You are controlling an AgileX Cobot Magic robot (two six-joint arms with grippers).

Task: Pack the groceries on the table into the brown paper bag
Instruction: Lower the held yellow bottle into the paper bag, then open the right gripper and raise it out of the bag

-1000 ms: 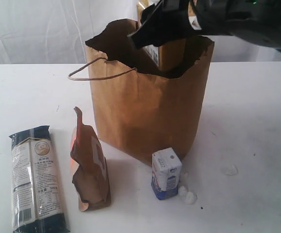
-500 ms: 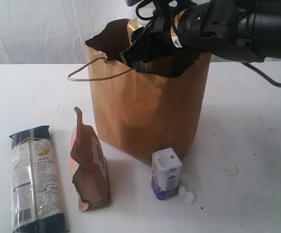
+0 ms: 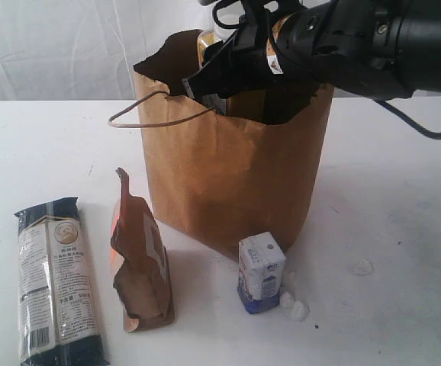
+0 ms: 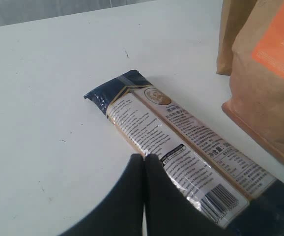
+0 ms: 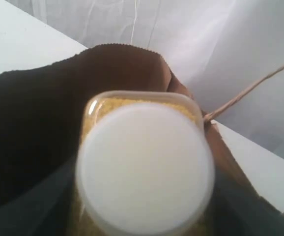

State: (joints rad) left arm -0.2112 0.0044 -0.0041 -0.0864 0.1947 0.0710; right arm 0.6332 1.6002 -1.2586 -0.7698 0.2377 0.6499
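The brown paper bag point(image 3: 228, 175) stands upright in the middle of the table point(image 3: 392, 206). My right gripper point(image 3: 219, 76) reaches into its mouth from the upper right, shut on the yellow grain bottle point(image 3: 206, 40). In the right wrist view the bottle's white cap point(image 5: 144, 167) fills the picture, with the bag's rim point(image 5: 127, 54) behind it. A dark-blue noodle packet point(image 3: 56, 282) lies flat at the front left. A brown-orange pouch point(image 3: 140, 267) stands beside it, and a small white-blue carton point(image 3: 261, 273) stands in front of the bag. My left gripper point(image 4: 144, 157) is shut and empty well above the table.
Small white crumbs point(image 3: 293, 306) lie next to the carton and another one point(image 3: 363, 266) lies further right. The bag's cord handle point(image 3: 159, 120) sticks out to the left. A white curtain hangs behind the table. The pouch point(image 4: 269, 88) stands close to the packet.
My right gripper has moved down and left with the bottle, from above the bag's rim into its mouth. The left gripper and the groceries on the table have not moved.
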